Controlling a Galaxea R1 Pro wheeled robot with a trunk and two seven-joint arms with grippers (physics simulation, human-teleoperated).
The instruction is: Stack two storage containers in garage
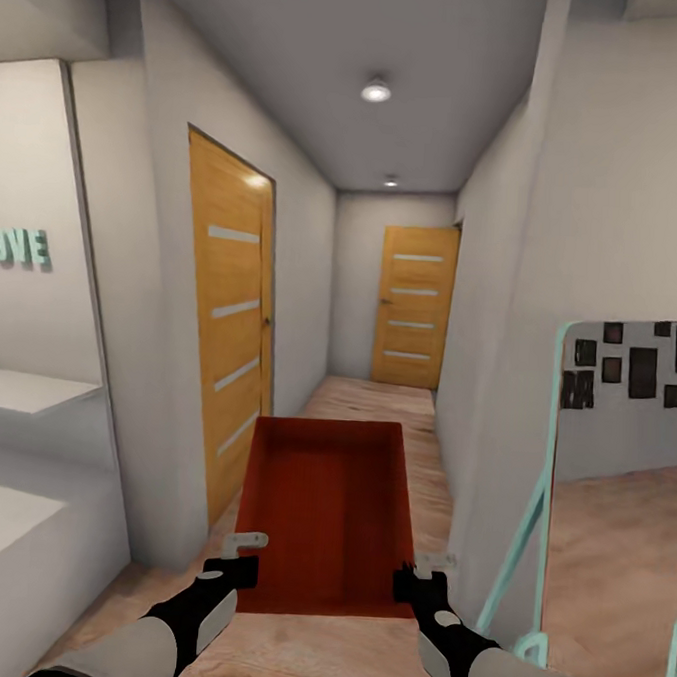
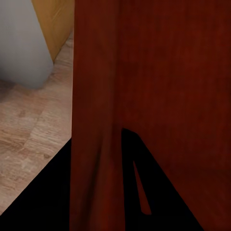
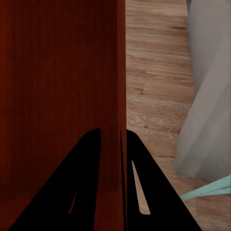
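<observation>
Both arms reach forward and low from the bottom of the head view, forearms angled slightly inward, carrying a red-orange bin (image 1: 326, 513) between them over a light wood-plank floor (image 1: 289, 656). The left gripper (image 1: 232, 569) grips the bin's near left corner and the right gripper (image 1: 416, 582) grips its near right corner, so the bin sits level with its open top facing up and its long side pointing away down a narrow hallway. In the left wrist view the dark fingers (image 2: 43, 202) sit either side of the bin's left wall (image 2: 96, 96), pinched onto it; in the right wrist view the fingers (image 3: 82, 192) likewise straddle and clamp the right wall (image 3: 120, 72). The bin looks empty inside. Ahead, an orange wooden door (image 1: 230, 312) with pale horizontal strips stands on the left wall, and a second matching door (image 1: 415, 305) closes the far end of the hallway. Two round ceiling lights (image 1: 376, 90) glow overhead. A mint-framed mirror (image 1: 611, 475) leans at the right, and mint letters (image 1: 15, 249) hang on the left wall above white shelves (image 1: 25, 389).
</observation>
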